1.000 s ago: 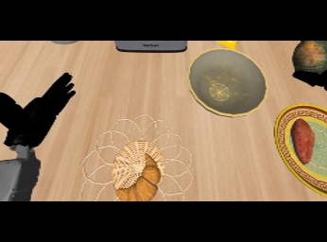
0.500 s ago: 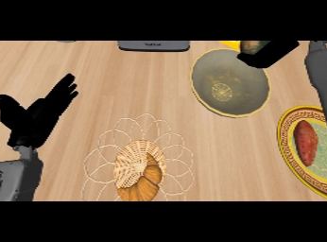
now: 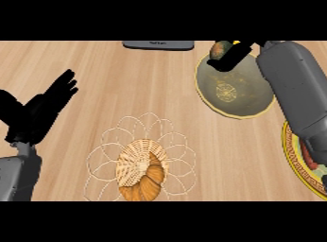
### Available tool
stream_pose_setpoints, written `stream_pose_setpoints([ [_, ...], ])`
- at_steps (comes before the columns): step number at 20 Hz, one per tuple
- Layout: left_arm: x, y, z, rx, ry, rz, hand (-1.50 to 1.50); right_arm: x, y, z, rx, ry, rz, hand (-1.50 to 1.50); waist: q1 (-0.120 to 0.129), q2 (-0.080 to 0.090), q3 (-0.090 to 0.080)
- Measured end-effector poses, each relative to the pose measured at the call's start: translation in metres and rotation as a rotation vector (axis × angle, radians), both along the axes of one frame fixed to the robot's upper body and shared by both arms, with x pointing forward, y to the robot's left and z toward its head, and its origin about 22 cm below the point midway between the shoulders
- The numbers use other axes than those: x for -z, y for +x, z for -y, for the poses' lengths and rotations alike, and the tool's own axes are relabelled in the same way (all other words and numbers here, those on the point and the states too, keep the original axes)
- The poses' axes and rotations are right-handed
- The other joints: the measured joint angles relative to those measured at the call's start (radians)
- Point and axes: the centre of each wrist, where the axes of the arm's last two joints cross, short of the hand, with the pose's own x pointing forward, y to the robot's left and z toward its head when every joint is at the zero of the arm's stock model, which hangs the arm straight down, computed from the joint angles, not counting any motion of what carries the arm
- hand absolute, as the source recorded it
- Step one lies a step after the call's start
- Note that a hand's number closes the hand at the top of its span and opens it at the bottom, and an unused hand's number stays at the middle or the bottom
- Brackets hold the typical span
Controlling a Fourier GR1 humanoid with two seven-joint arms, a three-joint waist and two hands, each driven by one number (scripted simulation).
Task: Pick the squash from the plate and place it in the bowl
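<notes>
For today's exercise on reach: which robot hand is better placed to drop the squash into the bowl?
Right. The right robot hand is curled round the squash at the bowl's far rim. The left robot hand rests open, far from it.

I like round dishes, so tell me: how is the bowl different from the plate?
The bowl is a deep olive-green with a pale pattern in its hollow; the plate is yellow-rimmed with a pale green middle. The bowl shows almost whole near the counter's far side; the plate sits nearer, at the right edge, mostly hidden under the grey forearm. Both are round and rest on the wooden counter.
</notes>
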Motion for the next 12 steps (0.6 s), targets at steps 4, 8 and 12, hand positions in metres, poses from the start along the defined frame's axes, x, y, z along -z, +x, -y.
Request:
stream_pose_setpoints([
  [4, -0.001, -0.001, 0.008, 0.021, -0.001, 0.007, 0.0, 0.023, 0.006, -0.009, 0.049, 0.133, -0.13, -1.5, 0.014, 0.005, 0.0],
  [8, -0.001, 0.004, 0.01, 0.022, 0.001, 0.01, 0.0, 0.041, 0.008, -0.019, 0.07, 0.265, -0.206, -1.5, 0.017, 0.011, 0.001],
  [12, -0.004, 0.005, 0.015, 0.03, -0.001, 0.014, 0.0, 0.048, 0.008, -0.025, 0.074, 0.359, -0.178, -1.5, 0.025, 0.012, 0.001],
])
